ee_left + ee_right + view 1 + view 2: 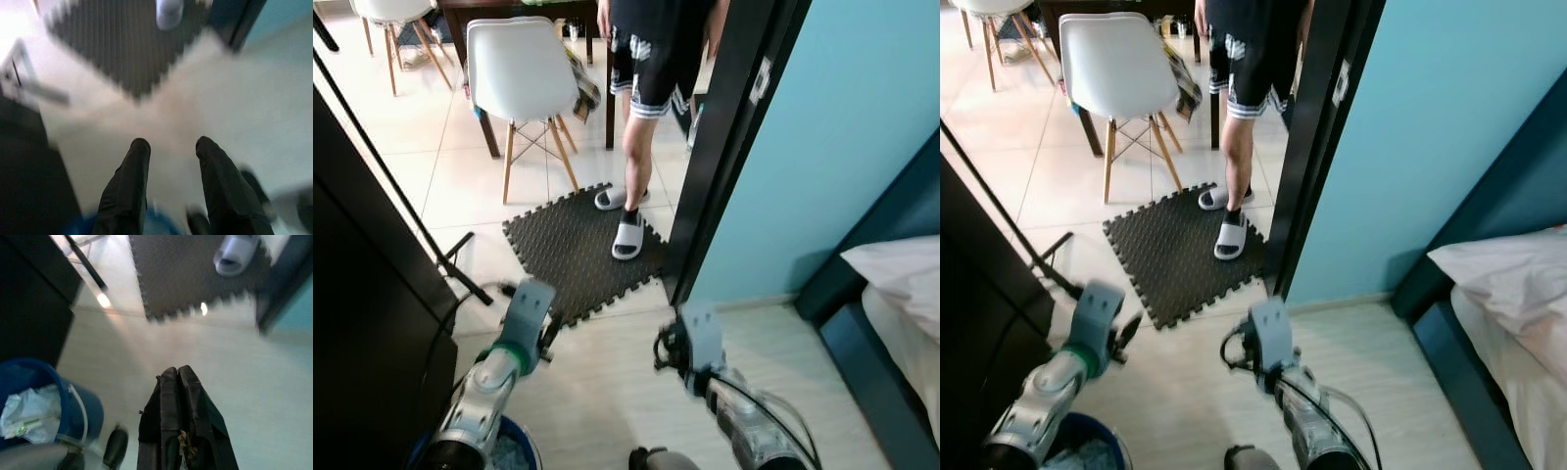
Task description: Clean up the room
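The robot stands at a doorway on the pale floor [607,392]. Both arms reach forward and low. The left hand [168,147] has its two black fingers [134,166] parted, with nothing between them. The right hand [178,374] has its fingers pressed together and holds nothing that I can see. Below the left arm stands a blue bucket [78,406] with crumpled white plastic [29,413] inside. Ahead lies a dark foam mat [573,250], and a person [651,59] in white slippers [628,237] stands on it. Behind is a white chair [519,69]. At the right, near the blue wall, is a bed with a white pillow [901,269].
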